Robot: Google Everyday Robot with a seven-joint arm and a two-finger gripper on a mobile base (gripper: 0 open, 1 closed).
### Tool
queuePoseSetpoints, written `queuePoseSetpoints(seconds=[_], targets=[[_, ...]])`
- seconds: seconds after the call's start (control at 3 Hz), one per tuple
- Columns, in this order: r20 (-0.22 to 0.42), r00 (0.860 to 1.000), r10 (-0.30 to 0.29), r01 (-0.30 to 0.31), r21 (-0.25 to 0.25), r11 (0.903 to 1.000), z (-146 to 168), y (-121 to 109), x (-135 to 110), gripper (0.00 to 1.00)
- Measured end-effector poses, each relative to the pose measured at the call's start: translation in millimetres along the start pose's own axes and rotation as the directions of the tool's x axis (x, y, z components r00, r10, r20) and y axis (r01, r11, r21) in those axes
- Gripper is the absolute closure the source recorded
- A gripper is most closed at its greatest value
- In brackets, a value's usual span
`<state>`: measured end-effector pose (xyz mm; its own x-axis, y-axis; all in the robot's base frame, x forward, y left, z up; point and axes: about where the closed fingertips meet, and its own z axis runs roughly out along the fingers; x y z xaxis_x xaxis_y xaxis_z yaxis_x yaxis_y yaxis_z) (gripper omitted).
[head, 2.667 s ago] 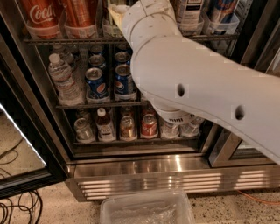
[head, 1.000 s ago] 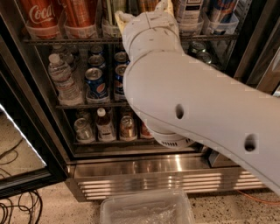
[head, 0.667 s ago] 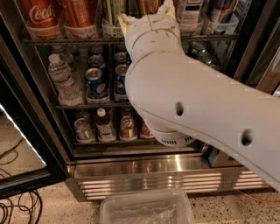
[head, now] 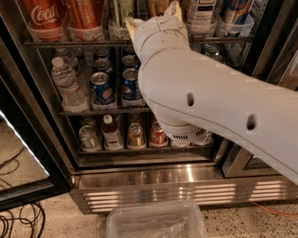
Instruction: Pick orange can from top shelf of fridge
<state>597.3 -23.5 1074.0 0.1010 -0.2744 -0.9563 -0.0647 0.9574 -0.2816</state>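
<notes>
The fridge (head: 186, 186) stands open in front of me. Its top shelf (head: 60, 42) is a dark wire rack with clear cup trays that hold tall cans. My white arm reaches up to it, and my gripper (head: 154, 14) is at the middle of that shelf. The orange can (head: 156, 6) shows as an amber strip right behind the gripper, mostly hidden by the wrist. A deeper red-orange can (head: 84, 14) and a Coca-Cola can (head: 39, 14) stand to its left.
A pale can (head: 120, 11) stands just left of the gripper, with a white can (head: 201, 11) and a blue can (head: 235, 11) to the right. A water bottle (head: 67, 86) and Pepsi cans (head: 100, 88) sit on the middle rack. A clear bin (head: 156, 223) lies on the floor.
Since the earliest frame the arm has changed little overall, and the gripper has stayed at the top shelf. Over the last second it has barely moved.
</notes>
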Motion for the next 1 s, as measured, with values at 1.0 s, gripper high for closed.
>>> queuePoseSetpoints(seconds=[1.0], targets=[[0.021,1.0,-0.024,0.023,0.002,0.9997,22.7,-5.3,-1.2,0.32]])
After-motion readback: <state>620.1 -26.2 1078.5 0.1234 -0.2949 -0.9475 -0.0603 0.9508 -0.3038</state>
